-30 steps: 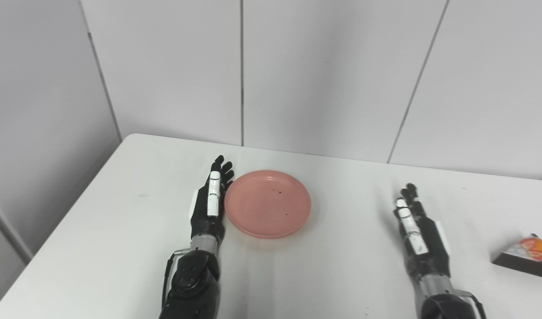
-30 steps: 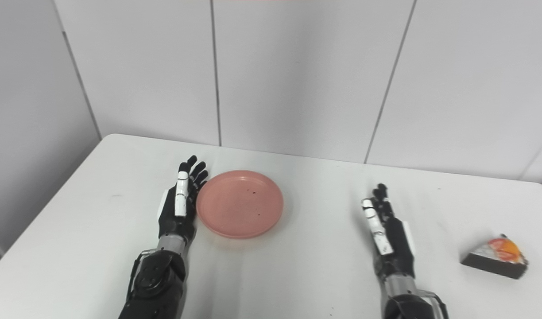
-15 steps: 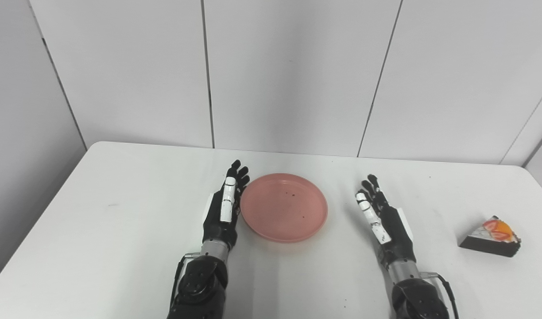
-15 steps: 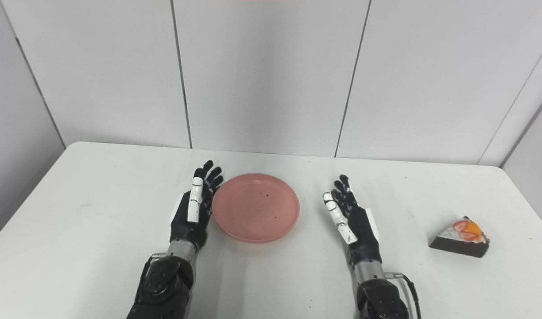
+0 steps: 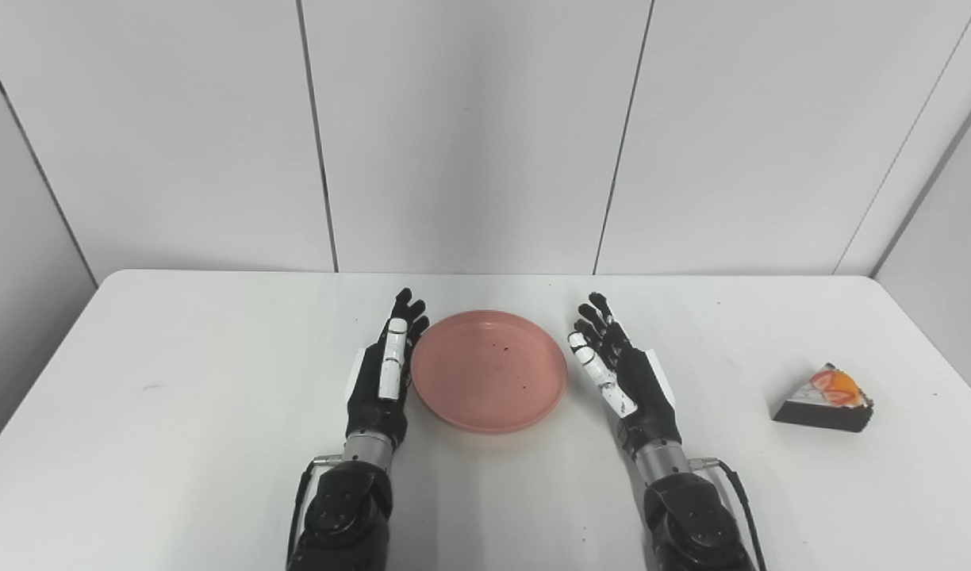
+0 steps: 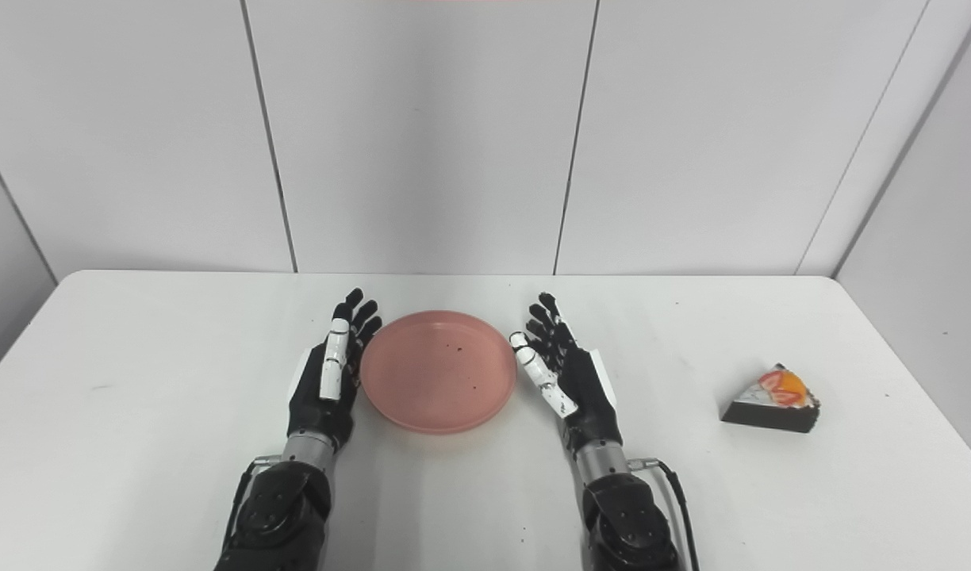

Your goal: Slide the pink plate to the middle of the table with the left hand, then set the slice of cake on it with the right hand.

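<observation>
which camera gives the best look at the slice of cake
The right eye view: the slice of cake lies further in from the picture's right edge there, its dark side and its orange and red topping in plain sight. The left eye view shows the same slice, whole and just as sharp, only closer to that edge.

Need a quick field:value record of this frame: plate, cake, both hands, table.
pink plate: flat on the table near its middle, empty apart from a few dark specks
slice of cake: on the table far right, well apart from the plate, untouched
left hand: open, edge-on against the plate's left rim
right hand: open, just right of the plate, holds nothing
table: white
task stage: plate looks centred; cake not yet picked up
</observation>
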Action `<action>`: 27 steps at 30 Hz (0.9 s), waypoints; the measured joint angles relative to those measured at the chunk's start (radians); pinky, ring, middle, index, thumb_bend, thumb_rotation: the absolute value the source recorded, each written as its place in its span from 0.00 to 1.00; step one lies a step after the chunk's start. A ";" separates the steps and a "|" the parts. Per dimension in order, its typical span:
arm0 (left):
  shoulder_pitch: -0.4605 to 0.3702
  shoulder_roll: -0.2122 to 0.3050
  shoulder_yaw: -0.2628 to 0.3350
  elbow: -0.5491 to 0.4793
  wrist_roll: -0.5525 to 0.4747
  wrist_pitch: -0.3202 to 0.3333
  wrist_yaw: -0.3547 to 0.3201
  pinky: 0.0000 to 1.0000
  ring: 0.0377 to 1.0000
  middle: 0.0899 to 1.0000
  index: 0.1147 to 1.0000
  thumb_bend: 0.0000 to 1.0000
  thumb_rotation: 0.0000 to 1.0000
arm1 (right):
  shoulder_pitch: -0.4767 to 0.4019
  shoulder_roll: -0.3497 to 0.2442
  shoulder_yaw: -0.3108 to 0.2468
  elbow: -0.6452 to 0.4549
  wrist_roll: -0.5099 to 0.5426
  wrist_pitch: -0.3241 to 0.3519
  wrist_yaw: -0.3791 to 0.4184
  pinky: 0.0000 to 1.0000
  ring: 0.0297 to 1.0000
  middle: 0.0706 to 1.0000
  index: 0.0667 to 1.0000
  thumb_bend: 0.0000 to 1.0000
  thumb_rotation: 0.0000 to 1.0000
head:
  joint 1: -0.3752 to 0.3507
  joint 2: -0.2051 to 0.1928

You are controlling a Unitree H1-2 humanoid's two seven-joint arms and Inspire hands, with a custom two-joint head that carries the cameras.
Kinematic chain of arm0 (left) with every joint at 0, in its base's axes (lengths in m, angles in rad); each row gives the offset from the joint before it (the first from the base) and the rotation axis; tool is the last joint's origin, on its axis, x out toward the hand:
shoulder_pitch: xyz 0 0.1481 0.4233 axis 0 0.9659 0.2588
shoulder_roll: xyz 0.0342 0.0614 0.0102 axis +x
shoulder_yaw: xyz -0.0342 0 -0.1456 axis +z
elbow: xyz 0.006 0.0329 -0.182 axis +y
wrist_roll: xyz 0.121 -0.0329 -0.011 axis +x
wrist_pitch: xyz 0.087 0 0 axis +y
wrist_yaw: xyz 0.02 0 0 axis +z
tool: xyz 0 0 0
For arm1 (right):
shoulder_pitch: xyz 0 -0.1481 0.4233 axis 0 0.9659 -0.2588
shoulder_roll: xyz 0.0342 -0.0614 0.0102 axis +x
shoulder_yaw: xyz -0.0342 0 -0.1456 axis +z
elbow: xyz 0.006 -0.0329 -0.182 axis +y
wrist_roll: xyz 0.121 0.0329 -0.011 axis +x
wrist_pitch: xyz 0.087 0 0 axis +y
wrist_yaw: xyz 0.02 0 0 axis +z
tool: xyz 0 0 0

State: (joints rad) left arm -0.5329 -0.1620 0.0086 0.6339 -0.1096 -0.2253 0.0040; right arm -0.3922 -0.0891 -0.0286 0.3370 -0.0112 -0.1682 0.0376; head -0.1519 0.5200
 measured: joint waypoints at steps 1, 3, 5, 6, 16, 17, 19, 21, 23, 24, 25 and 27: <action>-0.001 -0.001 -0.001 0.003 0.006 -0.002 0.000 1.00 0.96 0.95 0.95 0.52 1.00 | 0.000 -0.005 0.007 -0.001 -0.025 -0.003 -0.012 0.84 0.87 0.89 0.92 0.58 0.62 | -0.005 -0.003; -0.002 -0.004 -0.002 0.004 0.007 -0.004 0.000 1.00 0.97 0.96 0.96 0.52 1.00 | 0.003 -0.012 0.009 -0.005 -0.071 -0.021 -0.035 0.79 0.84 0.87 0.90 0.58 0.60 | -0.012 -0.002; -0.005 -0.005 -0.002 0.009 0.007 -0.006 0.000 1.00 0.97 0.96 0.96 0.52 1.00 | 0.008 -0.023 0.006 -0.023 -0.108 -0.053 -0.064 0.78 0.83 0.86 0.89 0.59 0.55 | -0.018 -0.006; -0.008 -0.005 -0.002 0.013 0.007 -0.008 0.000 1.00 0.97 0.96 0.96 0.52 1.00 | 0.011 -0.030 0.006 -0.041 -0.123 -0.063 -0.075 0.78 0.83 0.86 0.89 0.60 0.54 | -0.023 -0.006; -0.021 -0.010 -0.002 0.039 0.007 -0.022 -0.004 0.99 0.97 0.96 0.96 0.52 1.00 | -0.012 -0.223 -0.032 -0.311 -0.306 0.097 -0.073 0.78 0.82 0.83 0.88 0.66 0.39 | -0.090 -0.017; -0.021 -0.010 -0.002 0.039 0.006 -0.022 -0.005 1.00 0.97 0.97 0.97 0.51 1.00 | -0.013 -0.242 -0.038 -0.333 -0.321 0.128 -0.069 0.76 0.83 0.82 0.88 0.67 0.39 | -0.104 -0.020; -0.022 -0.010 -0.002 0.040 0.006 -0.023 -0.012 0.99 0.97 0.96 0.97 0.51 1.00 | -0.013 -0.275 -0.048 -0.383 -0.361 0.209 -0.052 0.75 0.82 0.83 0.88 0.69 0.39 | -0.114 -0.021; -0.022 -0.010 -0.002 0.041 0.006 -0.023 -0.014 0.99 0.97 0.96 0.96 0.51 1.00 | -0.014 -0.309 -0.048 -0.423 -0.402 0.273 -0.039 0.71 0.80 0.82 0.87 0.70 0.38 | -0.123 -0.021; -0.022 -0.010 -0.002 0.042 0.006 -0.024 -0.014 0.98 0.96 0.95 0.95 0.52 1.00 | -0.017 -0.340 -0.048 -0.451 -0.445 0.328 -0.015 0.70 0.80 0.83 0.86 0.72 0.41 | -0.124 -0.020; -0.023 -0.010 -0.002 0.043 0.006 -0.025 -0.014 0.98 0.96 0.95 0.95 0.52 1.00 | -0.019 -0.355 -0.047 -0.459 -0.463 0.354 -0.006 0.69 0.80 0.83 0.86 0.72 0.42 | -0.126 -0.020; -0.024 -0.010 -0.002 0.045 0.006 -0.027 -0.014 0.97 0.95 0.95 0.95 0.52 1.00 | -0.021 -0.370 -0.047 -0.465 -0.479 0.379 0.009 0.68 0.80 0.84 0.86 0.73 0.40 | -0.126 -0.020; -0.026 -0.009 -0.002 0.051 0.005 -0.028 -0.016 0.98 0.96 0.95 0.95 0.53 1.00 | -0.022 -0.401 -0.048 -0.471 -0.500 0.422 0.036 0.69 0.82 0.86 0.85 0.76 0.34 | -0.129 -0.018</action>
State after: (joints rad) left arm -0.5594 -0.1715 0.0067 0.6846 -0.1048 -0.2534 -0.0123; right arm -0.4138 -0.4906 -0.0762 -0.1336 -0.5115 0.2539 0.0736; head -0.2807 0.5016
